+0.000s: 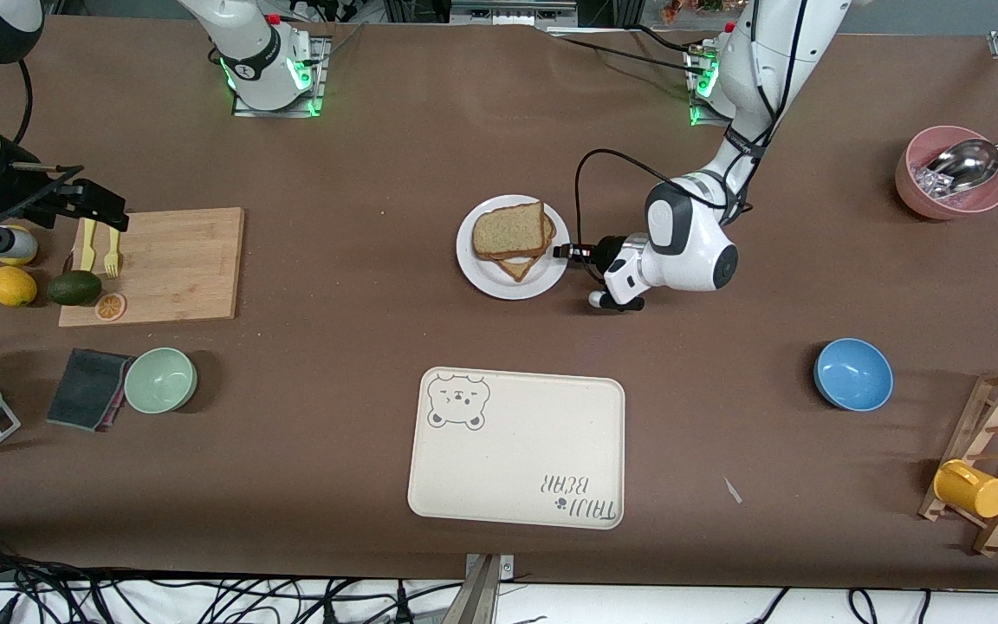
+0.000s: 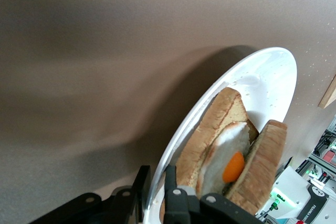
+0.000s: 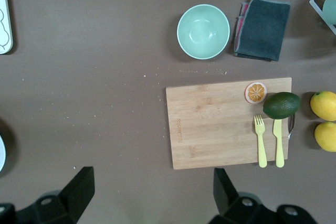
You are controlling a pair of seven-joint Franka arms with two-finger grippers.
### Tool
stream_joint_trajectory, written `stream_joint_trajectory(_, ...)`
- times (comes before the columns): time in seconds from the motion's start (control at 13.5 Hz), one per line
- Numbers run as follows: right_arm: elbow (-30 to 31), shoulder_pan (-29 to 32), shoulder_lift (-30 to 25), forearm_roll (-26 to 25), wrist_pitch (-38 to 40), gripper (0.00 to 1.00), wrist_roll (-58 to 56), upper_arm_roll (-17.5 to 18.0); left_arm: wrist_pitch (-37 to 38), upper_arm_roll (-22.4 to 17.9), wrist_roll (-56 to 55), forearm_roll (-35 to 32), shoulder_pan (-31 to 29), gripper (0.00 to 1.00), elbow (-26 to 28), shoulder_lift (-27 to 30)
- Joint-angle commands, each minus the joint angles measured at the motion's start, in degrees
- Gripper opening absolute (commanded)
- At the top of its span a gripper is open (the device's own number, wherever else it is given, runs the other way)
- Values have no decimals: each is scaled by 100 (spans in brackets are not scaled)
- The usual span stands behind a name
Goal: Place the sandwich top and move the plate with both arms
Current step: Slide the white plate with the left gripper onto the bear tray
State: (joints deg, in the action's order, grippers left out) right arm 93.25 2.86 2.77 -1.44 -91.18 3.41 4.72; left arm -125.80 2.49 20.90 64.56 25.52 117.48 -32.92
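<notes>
Left gripper (image 1: 570,252) low at the plate (image 1: 483,270) edge on the left arm's side, fingers (image 2: 176,198) straddling the rim and nearly together on it; full clamp can't be confirmed. Plate sits mid-table, farther from the front camera than the bear-printed tray (image 1: 516,451). Sandwich top (image 1: 509,229) lies on the stack on the plate, over the egg slice (image 2: 226,163), offset from the bottom slice. Right gripper (image 1: 87,204) waits in the air over the cutting board (image 1: 171,264) end at the right arm's end of the table, fingers (image 3: 79,190) wide apart, holding nothing. On the board: fork (image 3: 260,142), knife (image 3: 278,142), orange slice (image 3: 255,92); avocado (image 3: 281,105) at its edge, lemons (image 3: 325,106) beside, green bowl (image 3: 203,31) and dark cloth (image 3: 262,27) nearer the front camera
</notes>
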Motion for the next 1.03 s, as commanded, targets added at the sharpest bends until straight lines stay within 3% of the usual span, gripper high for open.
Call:
stream_joint_trajectory(0.0, 44, 13, -31, 12, 12, 100, -42, -6, 134, -2, 204, 433, -55, 0, 30, 13)
stream_joint_trajectory(0.3, 44, 21, -14, 12, 12, 100, -51, -15, 197, -11, 116, 1031, -213, 0, -145, 84)
stream_joint_trajectory(0.96, 44, 30, -14, 12, 12, 100, -51, -15, 188, -231, -192, 1180, -539, 0, -1419, 93)
